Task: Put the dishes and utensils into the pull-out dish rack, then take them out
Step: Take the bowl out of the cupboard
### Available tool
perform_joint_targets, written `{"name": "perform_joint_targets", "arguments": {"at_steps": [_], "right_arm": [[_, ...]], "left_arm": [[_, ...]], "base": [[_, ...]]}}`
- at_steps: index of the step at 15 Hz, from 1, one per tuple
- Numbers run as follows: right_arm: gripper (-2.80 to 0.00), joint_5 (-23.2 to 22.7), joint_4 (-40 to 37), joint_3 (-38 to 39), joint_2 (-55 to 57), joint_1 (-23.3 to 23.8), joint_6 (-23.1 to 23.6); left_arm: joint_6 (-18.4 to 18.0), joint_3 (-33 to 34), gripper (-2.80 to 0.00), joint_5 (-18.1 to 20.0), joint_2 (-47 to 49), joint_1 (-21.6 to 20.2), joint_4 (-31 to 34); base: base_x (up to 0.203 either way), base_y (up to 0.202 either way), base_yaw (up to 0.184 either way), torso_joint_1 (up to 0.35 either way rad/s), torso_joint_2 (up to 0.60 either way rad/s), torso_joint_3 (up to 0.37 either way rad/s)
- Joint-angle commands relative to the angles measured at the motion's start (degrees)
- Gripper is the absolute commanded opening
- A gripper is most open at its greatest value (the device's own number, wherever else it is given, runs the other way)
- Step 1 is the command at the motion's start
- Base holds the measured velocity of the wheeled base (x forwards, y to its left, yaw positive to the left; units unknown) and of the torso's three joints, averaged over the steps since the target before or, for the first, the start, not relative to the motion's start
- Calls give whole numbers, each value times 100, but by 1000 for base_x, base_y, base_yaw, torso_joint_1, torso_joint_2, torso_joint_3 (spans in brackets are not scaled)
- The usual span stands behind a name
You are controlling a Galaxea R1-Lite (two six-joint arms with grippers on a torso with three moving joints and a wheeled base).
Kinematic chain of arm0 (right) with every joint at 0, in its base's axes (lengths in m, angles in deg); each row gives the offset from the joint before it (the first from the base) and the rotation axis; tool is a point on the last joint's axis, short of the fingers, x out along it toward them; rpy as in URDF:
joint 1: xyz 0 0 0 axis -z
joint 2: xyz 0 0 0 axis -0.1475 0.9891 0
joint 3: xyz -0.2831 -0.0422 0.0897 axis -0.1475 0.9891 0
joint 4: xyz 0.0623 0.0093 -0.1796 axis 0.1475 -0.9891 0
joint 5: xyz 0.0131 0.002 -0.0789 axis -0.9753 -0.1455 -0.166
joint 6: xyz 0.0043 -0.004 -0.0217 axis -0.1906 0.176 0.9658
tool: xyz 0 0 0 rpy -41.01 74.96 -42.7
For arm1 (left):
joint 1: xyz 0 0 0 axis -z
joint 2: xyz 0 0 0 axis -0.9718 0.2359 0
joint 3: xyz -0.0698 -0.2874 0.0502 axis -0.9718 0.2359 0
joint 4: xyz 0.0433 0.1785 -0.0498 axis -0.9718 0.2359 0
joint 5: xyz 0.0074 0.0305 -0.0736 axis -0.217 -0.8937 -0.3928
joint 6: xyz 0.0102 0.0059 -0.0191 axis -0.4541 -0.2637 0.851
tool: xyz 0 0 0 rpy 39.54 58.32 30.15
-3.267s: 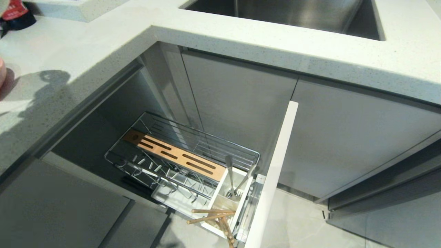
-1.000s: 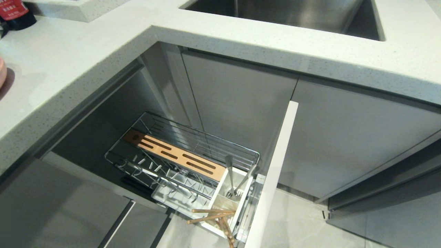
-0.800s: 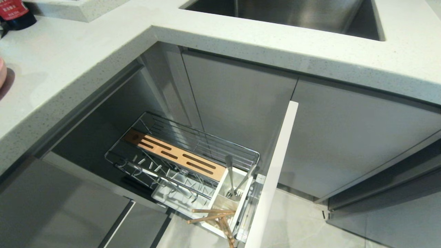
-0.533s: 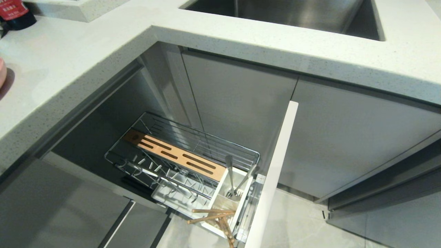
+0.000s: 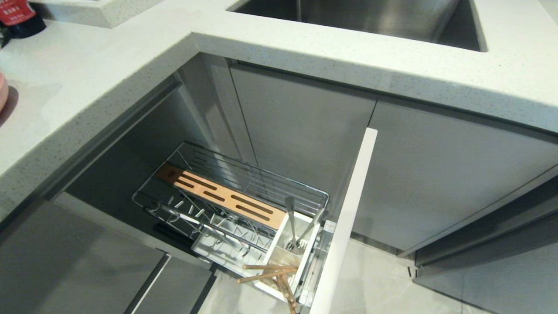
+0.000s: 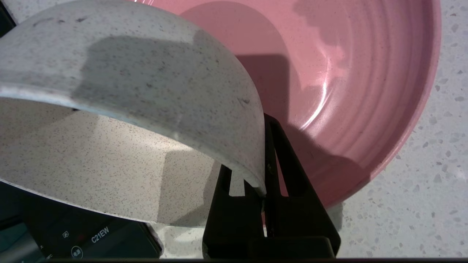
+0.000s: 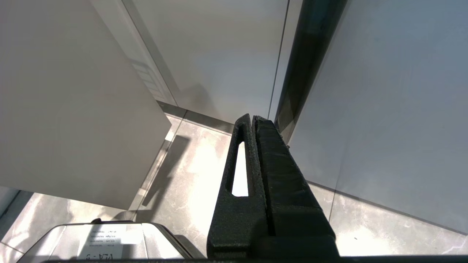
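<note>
Your left hand is off to the robot's left, outside the head view, and it is clamped on the rim of the white bowl, one finger inside the wall and one outside. Your right hand is parked low beside the grey cabinet fronts, over the floor, with its fingers pressed together and nothing between them.

Work down from the biggest piece. The desk carries the pink plate, which lies flat on it; the bowl hangs tilted just in front of the plate, and you cannot tell from the wrist view whether the two touch. The pull-out dish rack stands drawn out of its cabinet. Its plate prongs hold nothing: no plate and no bowl is in the basket. At the front end the white caddy is filled: the chopsticks lean out of one compartment, and the spoon stands handle-up in the next, with a second metal utensil beside it.

So read the task as roughly midway. The utensils are in the rack, both dishes are outside it. Whether the bowl in your grip is on its way in or just taken out, these views do not settle. If you are loading, bowl and plate remain to be racked, then everything comes out. If you are unloading, chopsticks and spoon are what is left.
</note>
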Motion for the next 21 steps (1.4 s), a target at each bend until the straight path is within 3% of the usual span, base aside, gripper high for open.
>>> {"name": "perform_joint_targets", "arguments": {"at_steps": [1, 7, 8, 17, 21], "right_arm": [[-280, 2, 2, 0, 2, 0, 0], [-280, 0, 2, 0, 2, -1, 0], [-280, 2, 2, 0, 2, 0, 0], [-280, 2, 2, 0, 2, 0, 0], [-280, -2, 2, 0, 2, 0, 0]], "left_arm": [[2, 0, -280, -11, 66, -4, 20], [2, 9, -280, -134, 128, -4, -56], [2, 9, -8, -143, 137, -4, -67], [74, 17, 0, -386, -26, -22, -288], [389, 26, 0, -381, -290, 12, -612]], "base": [[0, 0, 0, 0, 0, 0], [0, 0, 0, 0, 0, 0], [0, 0, 0, 0, 0, 0], [0, 0, 0, 0, 0, 0], [0, 0, 0, 0, 0, 0]]}}
